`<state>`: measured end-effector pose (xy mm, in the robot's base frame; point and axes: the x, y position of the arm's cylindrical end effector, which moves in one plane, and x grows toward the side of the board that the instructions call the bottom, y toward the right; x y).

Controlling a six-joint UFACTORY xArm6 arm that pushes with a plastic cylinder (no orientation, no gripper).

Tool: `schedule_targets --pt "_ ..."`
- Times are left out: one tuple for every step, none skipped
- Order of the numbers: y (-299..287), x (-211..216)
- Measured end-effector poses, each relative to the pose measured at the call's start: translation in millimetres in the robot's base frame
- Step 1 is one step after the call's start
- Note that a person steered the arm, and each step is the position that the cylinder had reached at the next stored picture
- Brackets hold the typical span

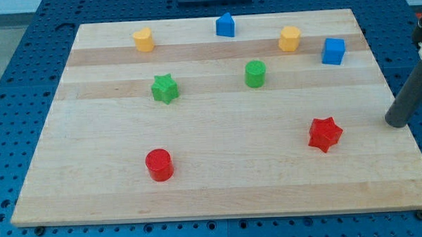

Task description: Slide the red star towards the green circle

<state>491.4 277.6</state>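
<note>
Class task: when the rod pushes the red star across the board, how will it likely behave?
The red star sits low and flat, so it will probably slide, not tip or roll. Its points may make it spin if my tip meets one off-centre. It looks small and rigid, and the wooden board smooth, so likely easy to move.

Light wooden board (220, 188) carries eight blocks.
Green cylinder block (255, 73) near centre.
Red star block (325, 134) at its 5 o'clock, well apart.
My tip (395, 122) at star's 3 o'clock, apart.
Green star block (165, 88) at cylinder's 9 o'clock.
Red cylinder block (158, 165) at 7.
Blue house-shaped block (225, 25) at 11.
Yellow block (143, 40) at 10.
Second yellow block (289, 39) at 1.
Blue cube block (333, 51) at 2.
</note>
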Motion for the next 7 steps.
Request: schedule_targets --pt "0.0 0.0" --pt "0.0 12.9" --pt "0.0 16.9" --pt "-13.4 43.4" --pt "-53.5 51.2" --pt "-71.7 51.2" --pt "-91.7 50.3"
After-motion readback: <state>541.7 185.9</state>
